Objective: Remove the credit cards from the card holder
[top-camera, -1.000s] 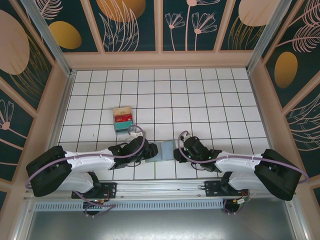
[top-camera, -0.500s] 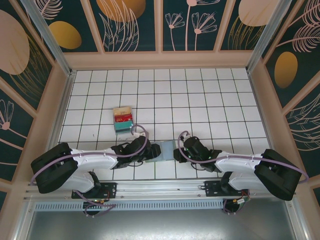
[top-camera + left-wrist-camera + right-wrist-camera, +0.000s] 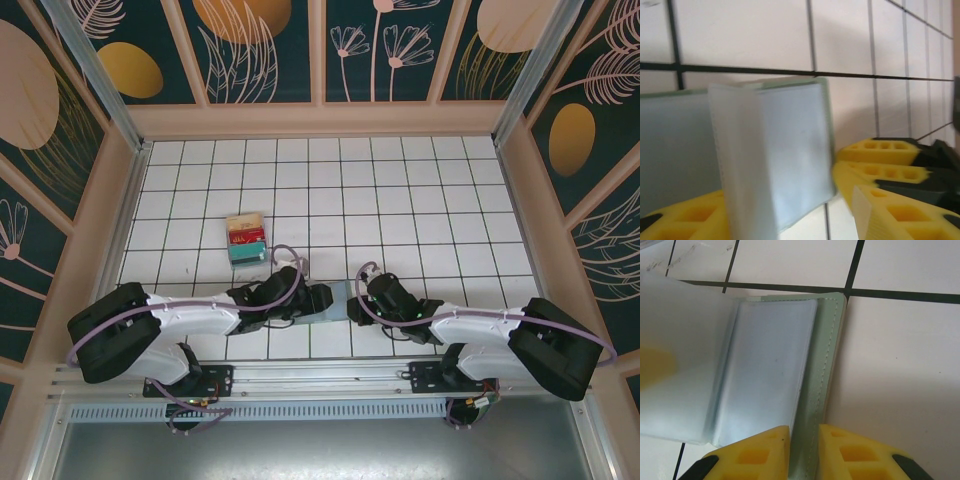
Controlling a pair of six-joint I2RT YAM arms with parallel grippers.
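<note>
Since a second ago the left arm has stretched rightward, so the left claw (image 3: 322, 299) now overlaps the left part of the flat grey-green, leather-like folding card holder (image 3: 831, 365), which showed more of itself before; the right arm has not shifted. The card holder lies opened on the white tiled table (image 3: 420, 200), close to the near edge, between the two claws. From above, the right claw (image 3: 352, 300) meets its right side.

In the right wrist view that claw's yellow plastic fingers (image 3: 756, 454) are clenched on the stitched green edge of one leaf, one finger on either side and the edge running up between them. Frosted clear plastic sleeves (image 3: 767, 365) fan out from the fold to the left of that edge.

In the left wrist view one sleeve (image 3: 790, 150) stands upright between the left claw's yellow fingers (image 3: 890, 215). These are spread wide and released: the right-hand one is clear of the sleeve and the other sits low behind it. Whether a card sits inside the sleeves cannot be told.

Farther out on the table, well apart to the left, rests a small stack of tan, red and teal cards (image 3: 246, 238).
</note>
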